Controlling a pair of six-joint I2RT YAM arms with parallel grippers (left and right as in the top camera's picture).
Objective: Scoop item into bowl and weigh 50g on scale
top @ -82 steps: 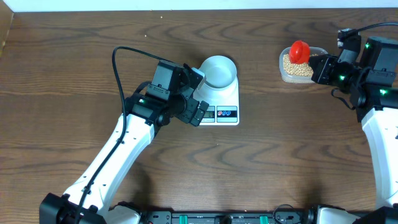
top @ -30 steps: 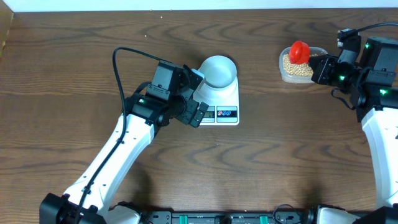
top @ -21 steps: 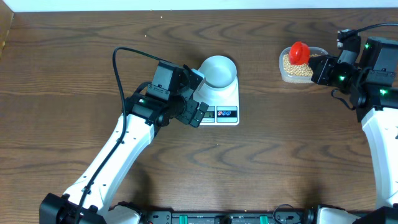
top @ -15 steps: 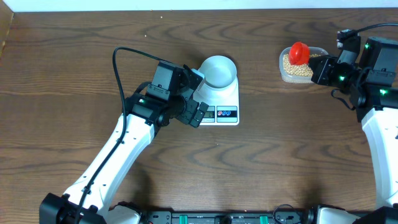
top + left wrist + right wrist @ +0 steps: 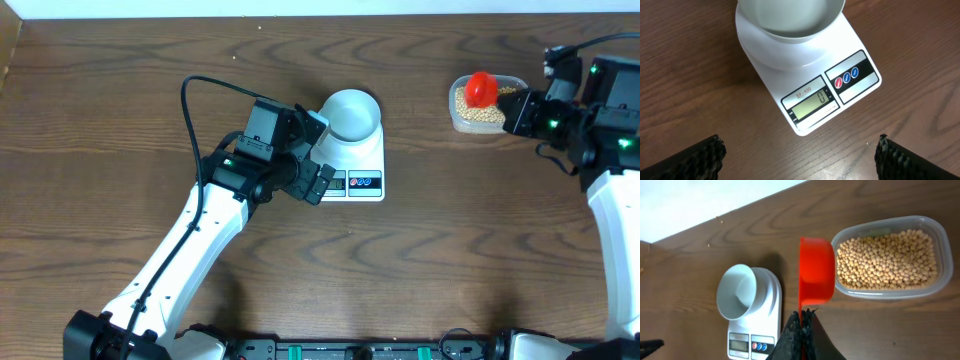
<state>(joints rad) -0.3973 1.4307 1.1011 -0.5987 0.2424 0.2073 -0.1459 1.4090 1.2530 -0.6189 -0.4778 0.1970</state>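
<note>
While right gripper (image 5: 801, 325) clamps red scoop (image 5: 816, 277) by handle, cup in the air near left end of tub (image 5: 890, 294) of beans (image 5: 887, 260) far right, left gripper (image 5: 802, 157) hangs spread wide beside scale (image 5: 365, 160). Empty bowl (image 5: 351, 114) sits on scale; display (image 5: 811, 102) reads 0.

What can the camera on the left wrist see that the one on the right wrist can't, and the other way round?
Only the left wrist view: the display of the scale close enough to read, showing 0, and the open left gripper with its fingertips at the bottom corners.

Only the right wrist view: the right gripper shut on a red scoop, which is held in the air near the end of a clear tub full of beans.

Both: the pale bowl standing on the scale, on the wooden table.
</note>
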